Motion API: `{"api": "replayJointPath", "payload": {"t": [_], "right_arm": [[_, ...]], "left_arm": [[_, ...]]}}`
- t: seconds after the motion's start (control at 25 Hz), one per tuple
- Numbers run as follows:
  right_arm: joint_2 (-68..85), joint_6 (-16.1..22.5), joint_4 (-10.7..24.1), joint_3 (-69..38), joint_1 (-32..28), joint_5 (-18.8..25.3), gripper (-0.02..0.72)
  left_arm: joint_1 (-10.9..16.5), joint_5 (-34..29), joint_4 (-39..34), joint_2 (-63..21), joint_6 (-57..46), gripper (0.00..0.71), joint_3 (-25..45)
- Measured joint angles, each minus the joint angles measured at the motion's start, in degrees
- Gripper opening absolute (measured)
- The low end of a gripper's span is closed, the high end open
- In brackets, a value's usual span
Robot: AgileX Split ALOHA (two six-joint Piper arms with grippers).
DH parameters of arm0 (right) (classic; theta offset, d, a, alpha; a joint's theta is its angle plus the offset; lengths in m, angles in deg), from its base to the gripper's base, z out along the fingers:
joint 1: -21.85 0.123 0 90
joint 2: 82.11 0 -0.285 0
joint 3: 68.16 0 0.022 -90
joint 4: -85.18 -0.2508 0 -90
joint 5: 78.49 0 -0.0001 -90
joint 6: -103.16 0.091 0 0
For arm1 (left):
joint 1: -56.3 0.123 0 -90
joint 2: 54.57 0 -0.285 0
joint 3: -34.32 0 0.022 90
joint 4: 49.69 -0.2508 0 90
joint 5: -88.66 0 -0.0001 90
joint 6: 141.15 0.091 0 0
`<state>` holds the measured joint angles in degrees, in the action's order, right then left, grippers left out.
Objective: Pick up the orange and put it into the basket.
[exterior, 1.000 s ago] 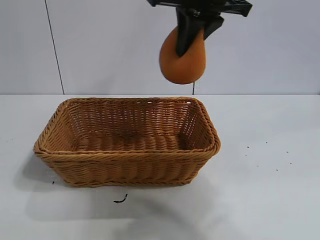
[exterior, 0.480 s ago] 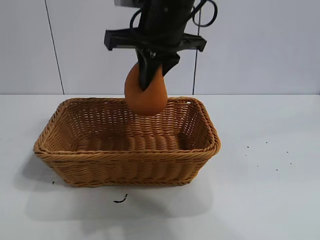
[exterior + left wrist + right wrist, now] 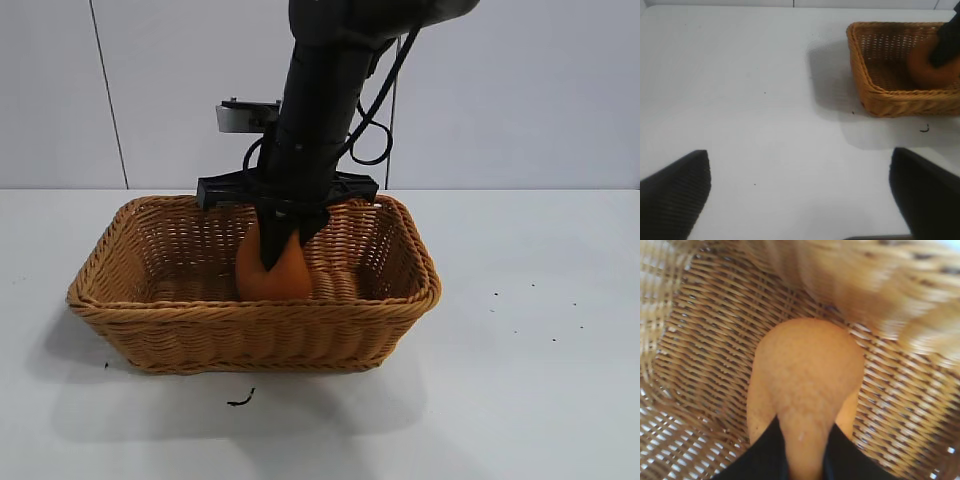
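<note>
Since the earlier pictures the right arm has come down from above and to the right of the basket, carrying the orange from high in the air, over the back rim and down inside the basket. The orange now sits low in the basket, near the middle as the outside camera sees it, its lower part hidden behind the front wall, so whether it rests on the woven floor cannot be told for sure.

The right gripper points steeply down into the basket, and its dark fingers lie on either side of the orange's narrow knobby neck. In the wrist view they still touch the skin on both sides, so the fruit looks held between them; the jaws stand narrow, no wider than that neck. The round bulk of the orange hangs beyond the fingertips over the wicker weave.

The basket stands on the white table, its braided rim level. A small dark scrap lies on the table just in front of the basket, and a few dark specks are scattered to the right.

The left gripper is parked well away from the basket, hovering over bare table with its two black fingers spread wide and nothing between them.
</note>
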<state>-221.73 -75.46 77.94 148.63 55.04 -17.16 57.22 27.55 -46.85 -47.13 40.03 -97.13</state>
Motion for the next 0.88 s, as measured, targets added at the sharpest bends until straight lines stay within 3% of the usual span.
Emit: {"api": "replayJointPath", "payload": {"t": [0.2, 0.52, 0.88], "right_arm": [[0.05, 2.43, 4.51, 10.61, 0.0, 7.4, 0.608], [0.15, 3.91, 9.37, 15.86, -2.31, 8.43, 0.61], [0.15, 3.91, 10.69, 15.86, -14.92, 8.51, 0.61]], "left_arm": [[0.0, 0.0, 0.0, 0.0, 0.0, 0.696, 0.0], [0.0, 0.0, 0.0, 0.0, 0.0, 0.696, 0.0], [0.0, -0.05, 0.0, 0.0, 0.0, 0.696, 0.0]]}}
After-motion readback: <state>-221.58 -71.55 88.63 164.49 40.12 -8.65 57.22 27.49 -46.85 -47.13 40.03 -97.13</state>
